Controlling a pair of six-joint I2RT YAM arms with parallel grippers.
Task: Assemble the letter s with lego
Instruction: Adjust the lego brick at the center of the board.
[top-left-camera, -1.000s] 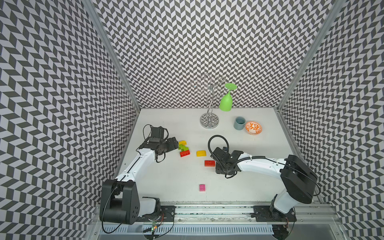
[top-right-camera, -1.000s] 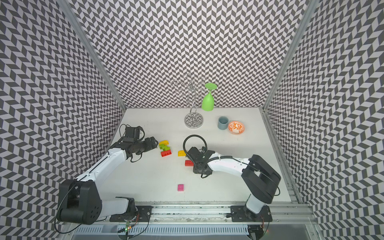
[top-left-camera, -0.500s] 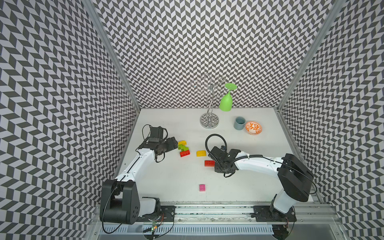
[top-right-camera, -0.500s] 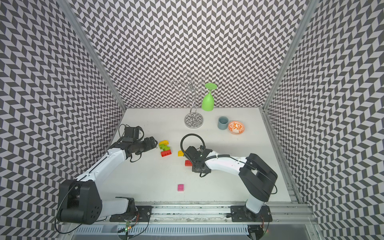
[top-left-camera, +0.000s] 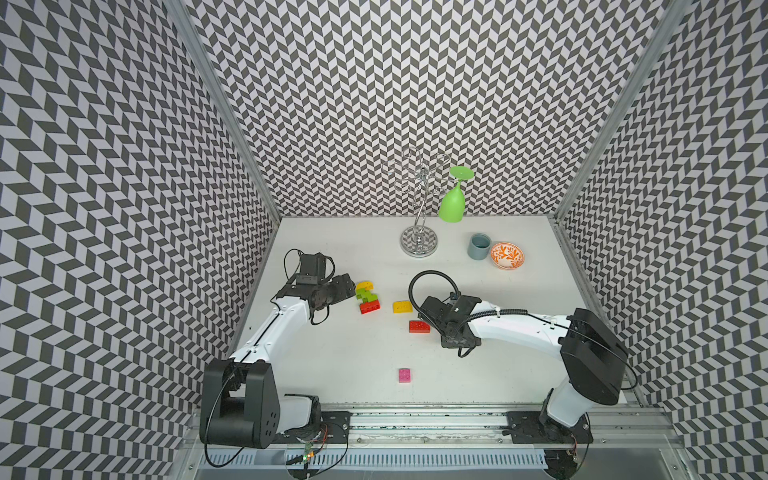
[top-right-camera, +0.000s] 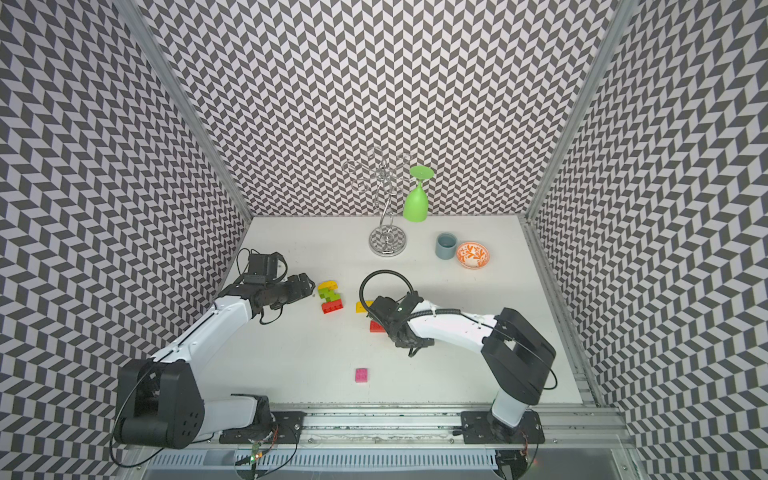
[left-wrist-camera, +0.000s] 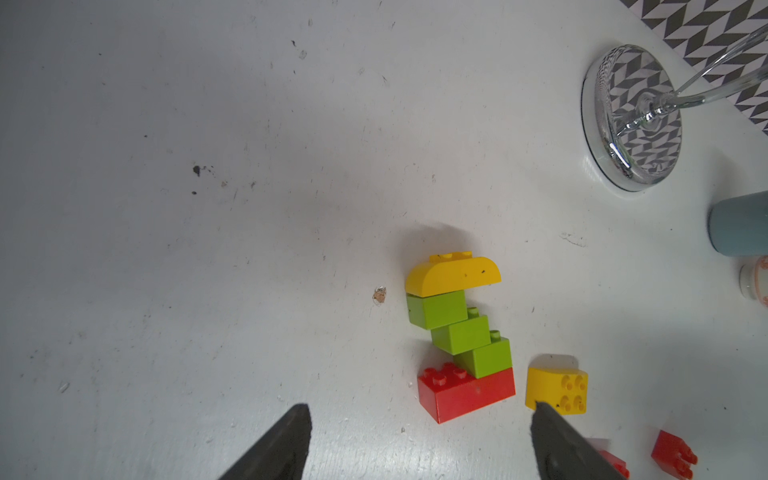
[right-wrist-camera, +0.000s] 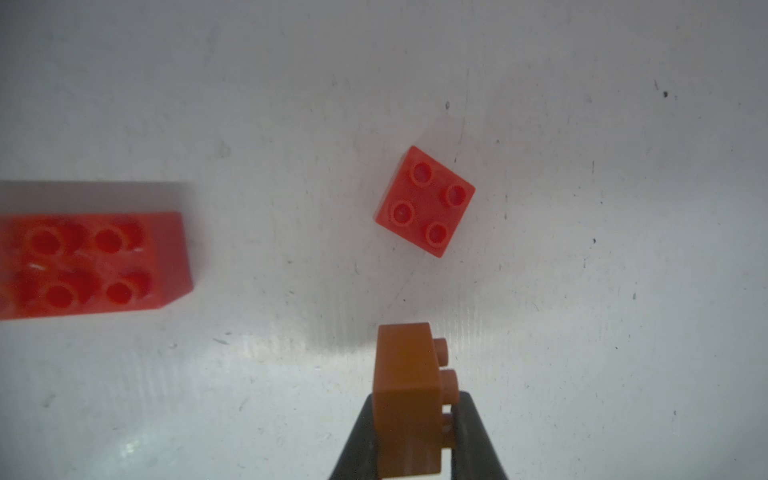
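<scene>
The brick stack (top-left-camera: 367, 297) lies beside my left claw (top-left-camera: 351, 289); the rounded brick (top-left-camera: 402, 307) right of it, the lone brick (top-left-camera: 404, 375) nearer front.

Pink brick (top-right-camera: 361, 375) lies apart from stacked bricks (top-right-camera: 330, 296).

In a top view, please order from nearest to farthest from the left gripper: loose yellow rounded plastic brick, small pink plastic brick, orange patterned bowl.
1. Loose yellow rounded brick, right of the left gripper.
2. Small pink brick, toward the front.
3. Orange patterned bowl, far back right.
</scene>
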